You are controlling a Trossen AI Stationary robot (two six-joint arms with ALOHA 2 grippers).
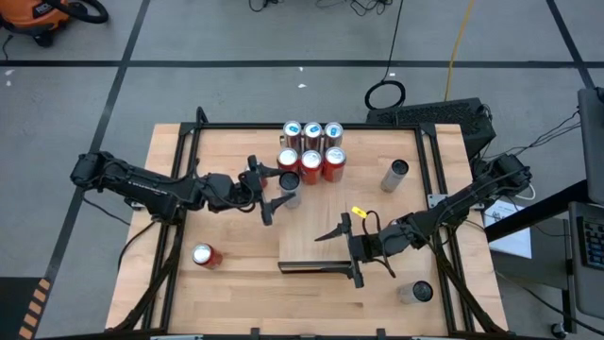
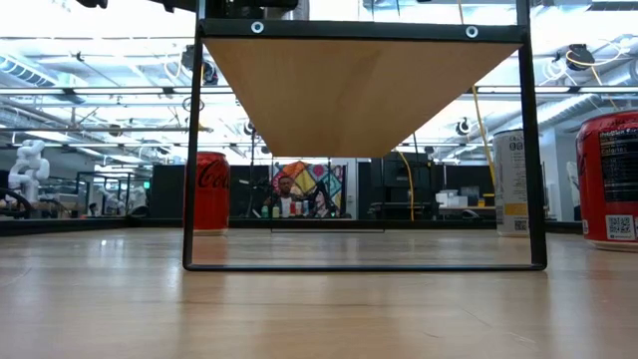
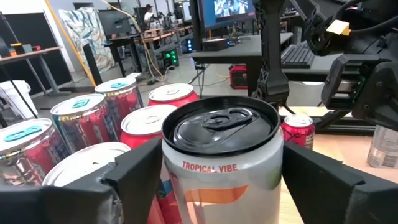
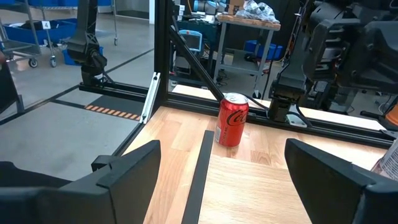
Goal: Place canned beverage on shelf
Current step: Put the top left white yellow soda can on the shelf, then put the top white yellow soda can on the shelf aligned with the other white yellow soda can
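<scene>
Cans stand in a group at the far side of the desk (image 1: pixel 189 161), and our left end effector (image 3: pixel 217 180) has its fingers (image 3: pixel 134 177) apart on both sides of a silver can (image 3: pixel 219 162) marked "Tropical Vibe", not clamped on it. We judge this can stiff but smooth and perhaps slippery, maybe heavy if full, so we should take it at the middle of the body. Our right end effector (image 1: pixel 351 253) waits with fingers apart over the shelf (image 1: pixel 311 250).

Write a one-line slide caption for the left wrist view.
Left gripper open around a black-topped "Tropical Vibe" can, beside a cluster of red and silver cans.
</scene>
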